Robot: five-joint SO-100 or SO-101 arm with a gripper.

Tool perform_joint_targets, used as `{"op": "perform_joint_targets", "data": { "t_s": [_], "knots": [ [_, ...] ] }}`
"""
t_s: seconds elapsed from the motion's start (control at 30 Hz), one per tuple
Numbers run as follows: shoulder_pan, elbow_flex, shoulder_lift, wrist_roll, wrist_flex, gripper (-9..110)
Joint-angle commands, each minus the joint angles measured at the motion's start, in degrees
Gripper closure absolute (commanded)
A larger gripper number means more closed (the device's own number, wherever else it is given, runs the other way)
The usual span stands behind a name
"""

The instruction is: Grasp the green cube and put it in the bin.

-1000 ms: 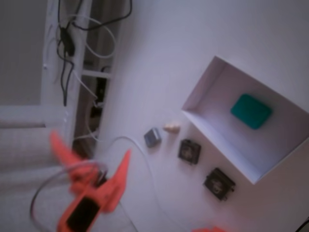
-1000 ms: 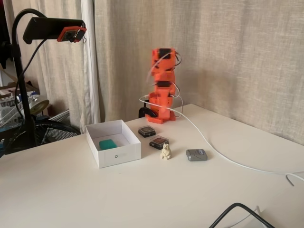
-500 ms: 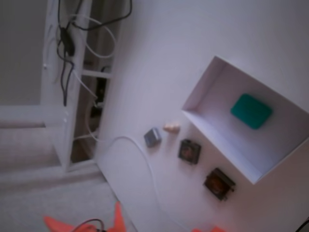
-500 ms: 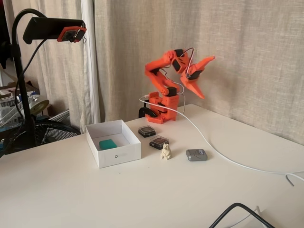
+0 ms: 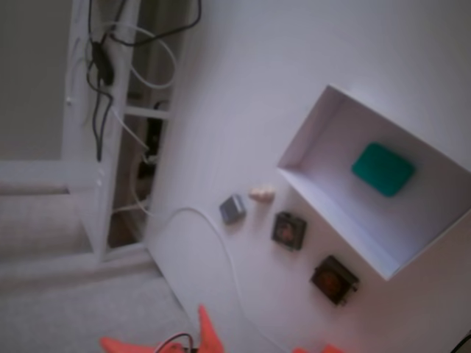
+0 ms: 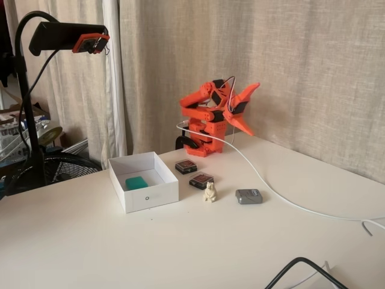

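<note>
Inside the shallow white cardboard bin (image 6: 143, 180) lies the teal-green rounded cube (image 6: 136, 182); at two o'clock, the orange gripper (image 6: 249, 108), spread empty, has folded lower: task done.

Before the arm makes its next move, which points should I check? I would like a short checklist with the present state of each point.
1. Green cube lies inside the bin: ok.
2. Gripper carries nothing, its jaws spread open: ok.
3. Arm is folded back near its base, away from the bin: ok.
4. White cable lies across the table, clear of the bin: ok.
5. Two dark blocks, the small figurine and the grey cube stand outside the bin, undisturbed: ok.
6. Whether the cube rests flat on the bin floor: cannot tell.
</note>
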State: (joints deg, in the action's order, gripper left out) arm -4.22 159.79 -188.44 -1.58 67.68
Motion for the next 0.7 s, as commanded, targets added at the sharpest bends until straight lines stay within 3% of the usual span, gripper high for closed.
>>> {"op": "perform_joint_targets", "data": {
  "t_s": [0.0,0.1,0.5,0.63,0.67],
  "knots": [
    [-0.09,1.05,-1.05,0.26,5.10,21],
    [-0.53,1.67,-1.05,0.26,11.16,21],
    [-0.44,8.79,-1.05,0.79,8.70,24],
    [-0.97,8.79,-1.05,1.14,8.70,41],
    [-0.97,8.79,-1.05,1.05,8.70,66]
  ]
}}
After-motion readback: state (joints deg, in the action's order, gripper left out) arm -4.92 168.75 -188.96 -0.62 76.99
